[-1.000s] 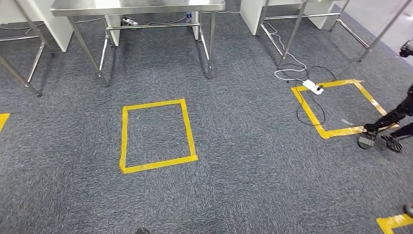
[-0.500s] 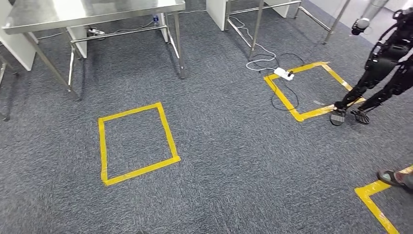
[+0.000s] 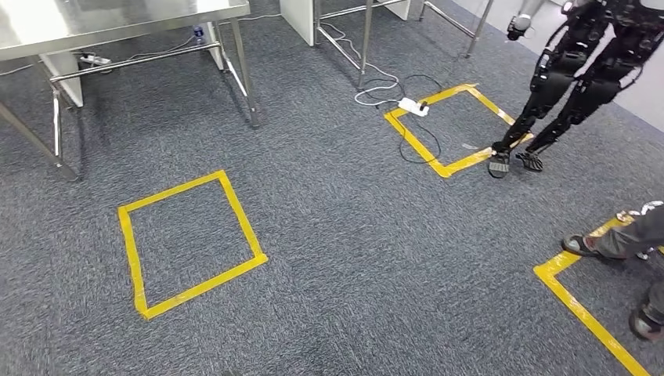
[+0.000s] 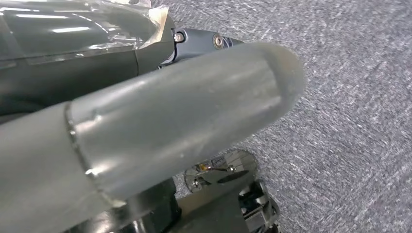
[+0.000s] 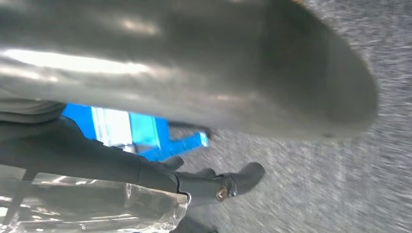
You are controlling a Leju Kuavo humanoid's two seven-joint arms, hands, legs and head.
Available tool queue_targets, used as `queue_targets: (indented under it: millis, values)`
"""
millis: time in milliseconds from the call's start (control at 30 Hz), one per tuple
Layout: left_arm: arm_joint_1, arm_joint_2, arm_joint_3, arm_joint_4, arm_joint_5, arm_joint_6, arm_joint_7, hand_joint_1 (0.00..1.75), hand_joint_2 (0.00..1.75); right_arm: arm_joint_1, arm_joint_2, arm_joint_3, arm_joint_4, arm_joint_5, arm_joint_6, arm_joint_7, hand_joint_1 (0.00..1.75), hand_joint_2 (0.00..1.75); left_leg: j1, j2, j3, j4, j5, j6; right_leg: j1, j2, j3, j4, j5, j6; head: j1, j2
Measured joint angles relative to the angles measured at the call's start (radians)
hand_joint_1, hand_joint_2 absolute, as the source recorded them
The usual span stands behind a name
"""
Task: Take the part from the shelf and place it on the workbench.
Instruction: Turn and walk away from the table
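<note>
Right robot hand (image 5: 194,184) beside a blue object (image 5: 141,136), grip unclear.

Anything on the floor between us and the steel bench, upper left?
Nothing visible stands in the way: only a flat yellow tape square lies on the carpet before the steel bench. The power strip, other robot and a person's foot are off to the right.
</note>
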Motion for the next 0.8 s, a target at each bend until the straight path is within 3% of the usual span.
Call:
queue_targets:
  millis: [33, 100, 167, 233, 267, 333, 400, 433, 467, 500, 533, 600, 633, 700, 767, 800]
  values:
    - [0.0, -0.001, 0.0, 0.0, 0.0, 0.0, 0.0, 0.0, 0.0, 0.002, -0.001, 0.0, 0.0, 0.001, 0.0, 0.0, 0.0, 0.0, 0.001, 0.01, 0.001, 0.0, -0.001, -0.002, -0.003, -0.007, 0.029, -0.052, 0.022, 0.01, 0.0, 0.0]
    - [0.0, -0.002, 0.0, 0.0, 0.0, 0.0, -0.001, 0.0, 0.0, 0.001, -0.001, 0.0, 0.0, 0.003, 0.0, 0.0, 0.0, 0.0, 0.0, 0.028, 0.007, 0.0, -0.005, -0.01, -0.005, -0.044, 0.11, -0.2, 0.073, 0.021, 0.003, 0.0]
    - [-0.001, -0.002, 0.0, 0.0, 0.001, 0.0, -0.003, 0.0, 0.0, -0.002, 0.0, 0.0, 0.0, 0.005, 0.0, 0.0, 0.0, 0.0, -0.004, 0.044, 0.016, -0.001, -0.01, -0.024, 0.003, -0.068, 0.146, -0.273, 0.097, 0.013, 0.003, 0.0]
    - [-0.002, -0.002, 0.0, 0.0, 0.002, 0.0, -0.005, 0.0, 0.0, -0.002, 0.0, 0.0, 0.0, 0.007, 0.0, 0.001, 0.0, 0.0, -0.004, 0.059, 0.026, -0.006, -0.014, -0.038, 0.01, -0.055, 0.142, -0.274, 0.1, -0.002, 0.002, 0.0]
    - [-0.002, -0.002, 0.0, -0.001, 0.002, 0.0, -0.007, 0.0, 0.0, -0.001, 0.0, 0.0, 0.0, 0.008, 0.0, 0.002, 0.0, 0.0, -0.002, 0.055, 0.027, -0.004, -0.018, -0.045, 0.003, -0.046, 0.143, -0.275, 0.102, -0.009, 0.001, 0.0]
    - [-0.002, -0.002, 0.0, -0.001, 0.003, 0.0, -0.01, 0.0, 0.0, -0.001, -0.001, -0.001, 0.0, 0.011, 0.0, 0.003, 0.0, 0.0, 0.002, 0.019, 0.009, 0.043, -0.056, -0.053, -0.008, -0.028, 0.149, -0.28, 0.109, -0.027, -0.004, 0.0]
    - [0.001, -0.001, 0.0, -0.001, 0.003, 0.0, -0.012, 0.0, 0.0, -0.003, 0.0, -0.001, 0.0, 0.014, 0.0, 0.004, 0.0, 0.0, 0.004, -0.026, -0.05, 0.173, -0.13, -0.055, -0.008, -0.011, 0.149, -0.281, 0.113, -0.042, -0.009, 0.0]
    - [0.003, 0.0, 0.0, -0.001, 0.003, 0.0, -0.012, 0.0, 0.0, -0.003, 0.001, -0.001, 0.0, 0.016, 0.001, 0.005, 0.0, 0.0, 0.004, -0.035, -0.083, 0.242, -0.159, -0.055, -0.005, -0.001, 0.148, -0.28, 0.113, -0.045, -0.01, 0.0]
    - [0.005, 0.001, 0.0, -0.001, 0.003, 0.0, -0.013, 0.0, 0.0, -0.003, 0.002, -0.001, 0.0, 0.016, 0.001, 0.005, 0.0, 0.0, 0.004, -0.039, -0.107, 0.289, -0.171, -0.055, -0.002, 0.011, 0.149, -0.28, 0.113, -0.045, -0.009, 0.0]
    - [0.006, 0.002, 0.0, -0.001, 0.003, 0.0, -0.013, 0.0, 0.0, -0.002, 0.002, -0.001, 0.0, 0.017, 0.002, 0.006, 0.0, 0.0, 0.004, -0.041, -0.114, 0.296, -0.16, -0.055, -0.001, 0.023, 0.149, -0.279, 0.112, -0.045, -0.01, 0.0]
    - [0.007, 0.002, 0.0, -0.001, 0.003, 0.0, -0.013, 0.0, 0.0, -0.002, 0.003, -0.001, 0.0, 0.017, 0.002, 0.007, 0.0, 0.0, 0.006, -0.042, -0.101, 0.263, -0.13, -0.054, -0.001, 0.035, 0.15, -0.278, 0.112, -0.045, -0.01, 0.0]
    - [0.007, 0.004, 0.0, -0.001, 0.003, -0.001, -0.014, 0.0, 0.0, -0.003, 0.004, -0.001, 0.0, 0.017, 0.004, 0.007, 0.0, 0.0, 0.01, -0.068, -0.044, 0.128, -0.055, -0.051, 0.001, 0.06, 0.149, -0.271, 0.111, -0.043, -0.011, 0.0]
    - [0.006, 0.004, 0.0, -0.001, 0.002, -0.001, -0.014, 0.0, 0.0, -0.004, 0.004, -0.001, 0.0, 0.017, 0.005, 0.007, 0.0, 0.0, 0.012, -0.083, -0.021, 0.071, -0.031, -0.049, 0.003, 0.071, 0.146, -0.265, 0.109, -0.039, -0.011, 0.0]
    - [0.005, 0.004, 0.0, 0.0, 0.002, -0.001, -0.014, 0.0, 0.0, -0.004, 0.005, -0.001, 0.0, 0.017, 0.006, 0.007, 0.0, 0.0, 0.008, -0.098, -0.005, 0.025, -0.02, -0.043, 0.008, 0.087, 0.135, -0.26, 0.107, -0.027, -0.01, 0.0]
    - [0.002, 0.003, 0.0, -0.001, 0.001, -0.001, -0.014, 0.0, 0.0, 0.0, 0.003, -0.001, 0.001, 0.017, 0.007, 0.007, 0.0, 0.0, 0.003, -0.079, -0.003, 0.018, -0.014, -0.029, 0.008, 0.095, 0.123, -0.26, 0.11, -0.013, -0.01, 0.0]
    - [0.002, 0.003, 0.0, -0.001, 0.001, -0.001, -0.015, 0.0, 0.0, 0.001, 0.003, -0.001, 0.001, 0.017, 0.007, 0.007, 0.0, 0.0, 0.002, -0.071, -0.001, 0.012, -0.009, -0.02, 0.008, 0.081, 0.116, -0.25, 0.105, -0.009, -0.009, 0.0]
